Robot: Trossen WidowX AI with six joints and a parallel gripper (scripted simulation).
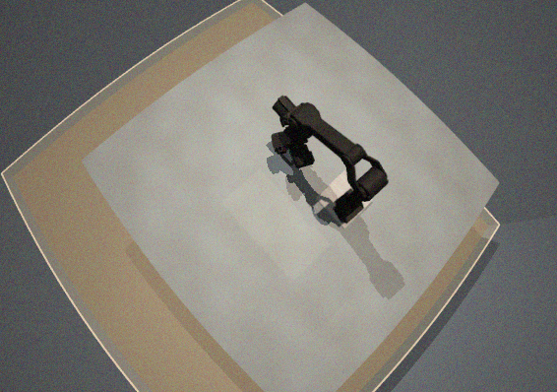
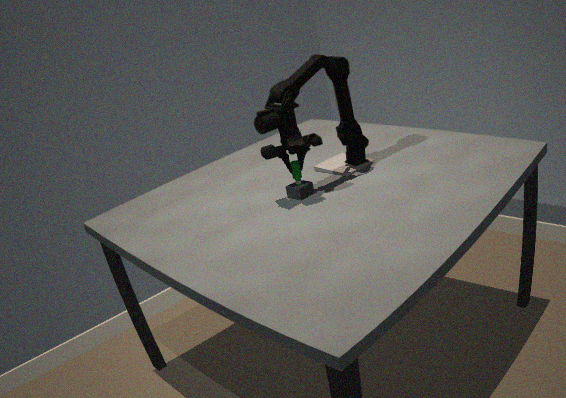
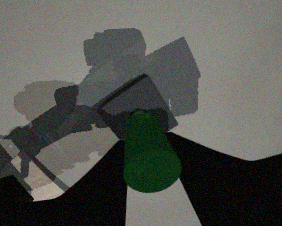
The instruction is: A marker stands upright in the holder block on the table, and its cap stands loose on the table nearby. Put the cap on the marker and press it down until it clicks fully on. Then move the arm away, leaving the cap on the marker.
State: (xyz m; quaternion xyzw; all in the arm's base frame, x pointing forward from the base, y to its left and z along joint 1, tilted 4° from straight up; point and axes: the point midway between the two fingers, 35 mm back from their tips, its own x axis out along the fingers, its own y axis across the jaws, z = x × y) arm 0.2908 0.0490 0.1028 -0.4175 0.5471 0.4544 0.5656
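Note:
The green cap (image 2: 296, 168) (image 3: 151, 170) is held upright, slightly tilted in the exterior view, between the fingers of my gripper (image 2: 296, 172) (image 3: 145, 141), which is shut on it. The dark holder block (image 2: 300, 190) (image 3: 142, 95) stands on the table (image 2: 250, 254) (image 1: 187, 191) directly below the cap. A small pale bit of the marker (image 2: 298, 182) shows between the cap's lower end and the block. The rest of the marker is hidden by the cap and the block. How far the cap sits over the marker cannot be told. In the top view the arm hides the cap and block.
The arm's base stands on a pale plate (image 2: 327, 165) (image 1: 340, 184) behind the holder block. The arm arches up from there and comes down over the block. Its shadows fall across the table around the block and plate.

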